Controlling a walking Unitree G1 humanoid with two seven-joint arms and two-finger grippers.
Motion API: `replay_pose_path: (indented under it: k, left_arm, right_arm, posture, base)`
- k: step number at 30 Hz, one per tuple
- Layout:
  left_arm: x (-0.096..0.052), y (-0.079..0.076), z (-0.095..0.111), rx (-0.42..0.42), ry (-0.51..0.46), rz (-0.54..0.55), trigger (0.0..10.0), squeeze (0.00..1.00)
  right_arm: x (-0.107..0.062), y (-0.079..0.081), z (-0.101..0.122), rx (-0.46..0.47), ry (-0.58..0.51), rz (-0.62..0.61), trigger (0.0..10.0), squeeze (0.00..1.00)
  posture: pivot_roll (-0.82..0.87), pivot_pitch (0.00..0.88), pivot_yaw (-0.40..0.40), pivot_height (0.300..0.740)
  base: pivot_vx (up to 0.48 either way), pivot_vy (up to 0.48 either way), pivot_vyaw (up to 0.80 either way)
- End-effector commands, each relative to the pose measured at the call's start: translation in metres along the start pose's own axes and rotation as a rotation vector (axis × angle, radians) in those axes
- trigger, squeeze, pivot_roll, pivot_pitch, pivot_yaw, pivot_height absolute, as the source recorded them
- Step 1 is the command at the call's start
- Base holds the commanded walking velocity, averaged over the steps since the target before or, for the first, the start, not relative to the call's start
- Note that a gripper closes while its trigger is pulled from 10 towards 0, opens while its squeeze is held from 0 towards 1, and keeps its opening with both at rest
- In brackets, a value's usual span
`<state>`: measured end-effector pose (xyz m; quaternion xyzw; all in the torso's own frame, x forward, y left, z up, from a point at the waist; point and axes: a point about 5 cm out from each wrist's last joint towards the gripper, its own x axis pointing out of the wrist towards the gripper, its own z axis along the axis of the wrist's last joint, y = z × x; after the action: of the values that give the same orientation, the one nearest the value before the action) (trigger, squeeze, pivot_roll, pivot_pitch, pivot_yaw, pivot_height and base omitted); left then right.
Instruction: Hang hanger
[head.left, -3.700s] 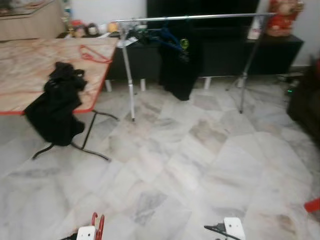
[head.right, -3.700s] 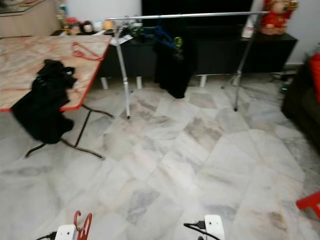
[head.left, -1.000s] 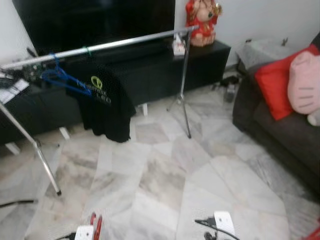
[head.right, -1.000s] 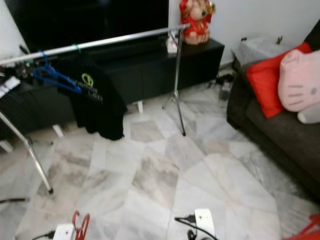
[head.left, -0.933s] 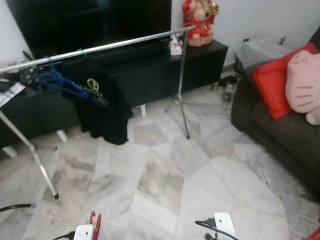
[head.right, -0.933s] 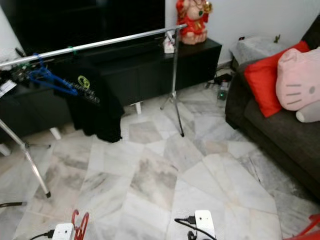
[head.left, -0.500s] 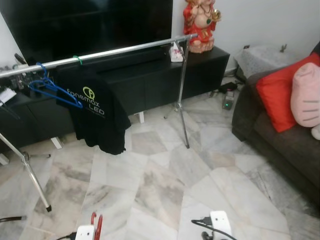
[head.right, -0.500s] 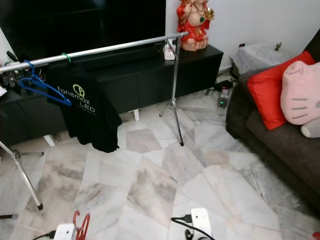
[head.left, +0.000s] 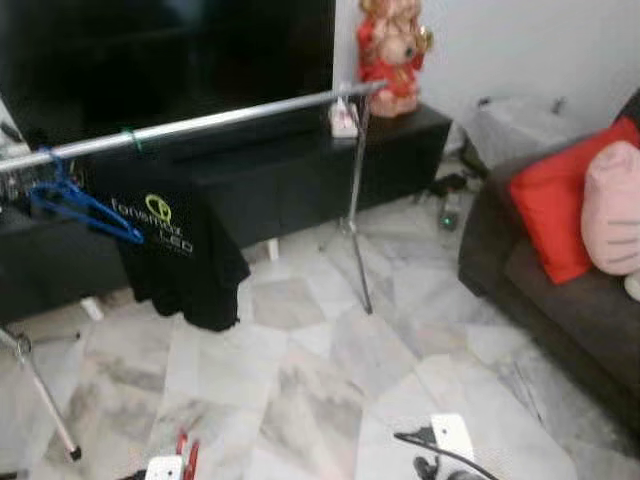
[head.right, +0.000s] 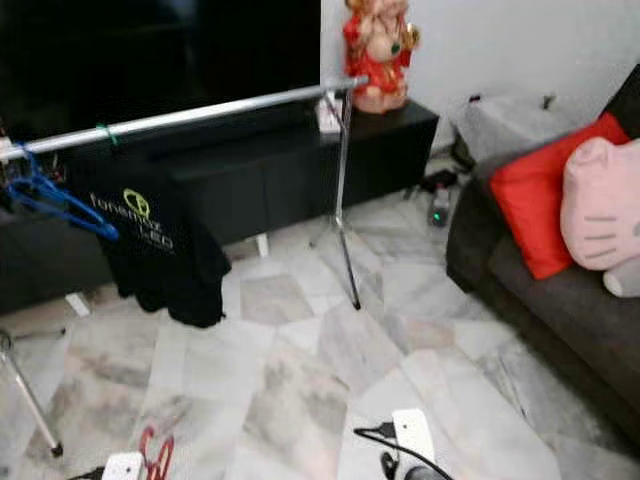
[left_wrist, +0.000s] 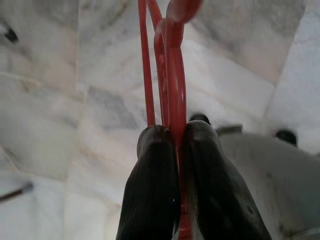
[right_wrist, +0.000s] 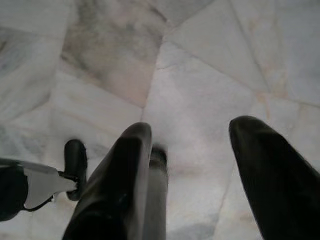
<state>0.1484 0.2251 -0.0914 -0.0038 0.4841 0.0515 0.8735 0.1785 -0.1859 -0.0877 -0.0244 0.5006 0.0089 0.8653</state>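
Two black fingers (left_wrist: 155, 185) of the left pincer (left_wrist: 176, 145) are clamped tight on a red hanger (left_wrist: 170, 70), which sticks out past the tips over the marble floor (head.left: 330, 380). From the head views the hanger's just a bit of red down at the bottom left edge, by the robot's left wrist. Right pincer (right_wrist: 190, 150) is hanging low with its fingers spread apart, nothing in them, just floor tiles underneath.

Ahead there's a long silver clothes rail (head.left: 220, 120) on stands, well apart from the held hanger. Black t-shirt (head.left: 175, 250) with a green and white logo hangs on it, and a blue hanger (head.left: 80, 200) sits just beside the shirt. Behind the rail is a black TV cabinet (head.left: 300, 170) with a red figurine (head.left: 392, 50) on top. Dark sofa (head.left: 560, 290) off to the right with a red cushion (head.left: 555, 200).
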Motion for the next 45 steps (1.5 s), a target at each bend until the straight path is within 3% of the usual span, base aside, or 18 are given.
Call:
replay_pose_path:
  k: [1,6,23,29,33,41,45]
  left_arm:
    - [0.001,-0.007,-0.001,-0.012,0.007,-0.023,10.0,0.0]
    - [0.001,-0.008,-0.002,-0.01,0.009,-0.025,10.0,0.0]
    - [0.003,-0.036,-0.005,-0.009,0.031,-0.041,10.0,0.0]
    - [0.003,-0.027,-0.003,-0.008,0.024,-0.034,10.0,0.0]
    - [-0.002,0.0,-0.008,-0.014,0.021,-0.019,10.0,0.0]
    - [0.0,-0.005,-0.005,-0.007,0.008,-0.028,10.0,0.0]
    - [0.0,-0.008,-0.004,-0.007,0.006,-0.032,10.0,0.0]
  right_arm:
    - [0.0,-0.001,-0.002,0.007,0.007,-0.006,10.0,0.0]
    - [0.0,0.0,-0.002,0.004,0.008,-0.004,10.0,0.0]
    - [0.0,0.002,-0.003,-0.023,0.009,0.003,10.0,0.0]
    - [0.0,0.001,-0.003,-0.011,0.008,0.003,10.0,0.0]
    - [0.0,0.001,-0.004,-0.016,0.009,0.0,10.0,0.0]
    - [0.0,0.007,-0.004,-0.078,0.01,0.014,10.0,0.0]
    - [0.0,0.007,-0.005,-0.066,0.011,0.015,10.0,0.0]
  posture:
    - [-0.01,0.0,0.012,0.74]
    - [-0.01,0.0,0.012,0.74]
    - [0.0,0.0,0.007,0.74]
    - [0.0,0.0,0.004,0.74]
    - [0.0,0.0,0.0,0.74]
    - [0.0,0.0,-0.001,0.74]
    - [0.0,0.0,-0.002,0.74]
  base:
    - [0.33,0.0,0.0]
    - [0.332,0.0,0.0]
    - [0.332,0.0,0.0]
    - [0.328,0.0,0.0]
    - [0.331,0.0,0.0]
    - [0.33,0.0,0.34]
    - [0.33,0.0,0.8]
